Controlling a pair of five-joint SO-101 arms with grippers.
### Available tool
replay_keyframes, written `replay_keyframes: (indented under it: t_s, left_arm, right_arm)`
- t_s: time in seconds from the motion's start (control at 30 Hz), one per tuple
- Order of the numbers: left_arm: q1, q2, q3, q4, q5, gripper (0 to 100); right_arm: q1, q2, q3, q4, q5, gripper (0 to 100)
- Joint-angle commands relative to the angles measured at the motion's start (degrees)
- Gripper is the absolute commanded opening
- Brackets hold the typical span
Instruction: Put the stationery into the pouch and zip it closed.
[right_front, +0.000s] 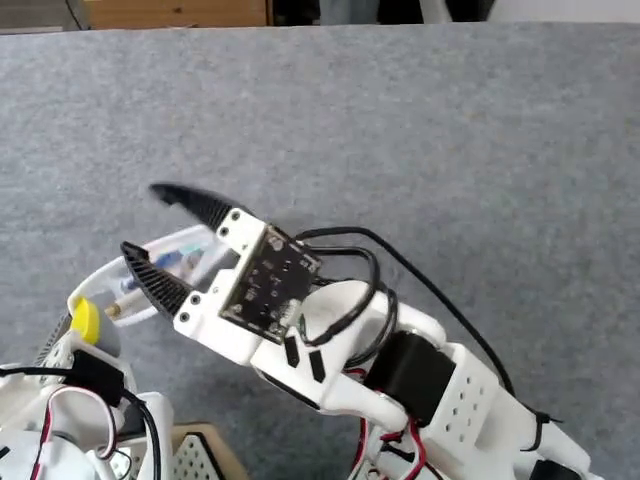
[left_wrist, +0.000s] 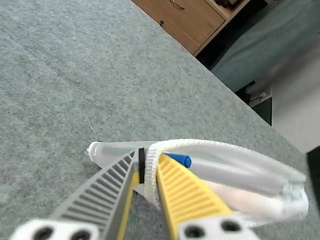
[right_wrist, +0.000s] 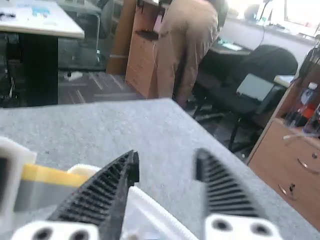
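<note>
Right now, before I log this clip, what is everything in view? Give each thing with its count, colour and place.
pouch: one, translucent white, lying on the table near the arms' side, one edge pinched.
pen: one that can be made out, blue tip, inside the pouch; other contents are too blurred to tell.
table: one, grey, felt-like surface, under everything.
cabinet: one, brown wood, past the table's far edge.
left gripper: one, yellow and grey fingers, shut on the pouch's edge.
right gripper: one, black fingers on a white arm, open, poised over the pouch.
</note>
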Motion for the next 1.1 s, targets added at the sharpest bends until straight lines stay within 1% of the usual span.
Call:
replay_keyframes:
  t_s: [0.0, 0.07, 0.23, 0.33, 0.47, 0.6, 0.67, 0.77, 0.8, 0.87, 0.97, 1.0, 1.07]
  left_arm:
    - [0.2, 0.1, -0.5, -0.4, 0.4, 3]
    - [0.2, 0.1, -0.5, -0.4, 0.4, 3]
    - [0.2, 0.1, -0.5, -0.4, 0.4, 3]
    - [0.1, 0.1, -0.7, -0.4, 0.4, 3]
    - [-4.4, 0.1, -1.0, -0.4, 0.5, 3]
    - [-5.1, 0.5, -3.6, -0.4, 0.5, 3]
    - [-2.4, 0.6, -7.7, -0.3, 0.5, 3]
    - [7.5, 0.7, -11.0, -0.2, 0.6, 3]
    - [9.6, 0.8, -10.9, -0.2, 0.4, 3]
    - [10.6, 2.1, -11.5, -0.2, 0.4, 3]
    - [12.4, 6.2, -17.2, -0.1, 0.4, 3]
    - [13.1, 7.7, -17.2, -0.1, 0.4, 3]
    - [14.5, 12.3, -8.9, -0.3, 0.3, 3]
  right_arm:
    - [-0.8, -0.7, -2.7, 2.6, 0.5, 42.0]
    - [-0.8, -0.7, -3.0, 3.5, 0.5, 44.0]
    - [-0.4, -0.9, -3.0, 5.5, 0.2, 40.7]
    - [1.4, -2.6, -2.9, 5.8, 0.2, 38.1]
    - [3.2, -6.7, -3.0, 9.8, 0.2, 34.2]
    - [3.2, -12.7, -2.9, 14.2, 0.2, 28.2]
    - [3.3, -15.3, -2.6, 16.4, 0.2, 23.9]
    - [3.3, -18.2, -2.6, 18.9, 0.2, 18.4]
    - [3.6, -18.9, -2.6, 19.4, 0.2, 17.1]
    - [6.1, -19.6, -2.1, 19.6, 0.2, 15.2]
    - [10.7, -20.0, -0.1, 19.3, 0.2, 14.8]
    - [12.0, -20.0, 0.7, 19.3, 0.2, 14.8]
    - [13.4, -20.0, 2.0, 19.3, 0.2, 14.8]
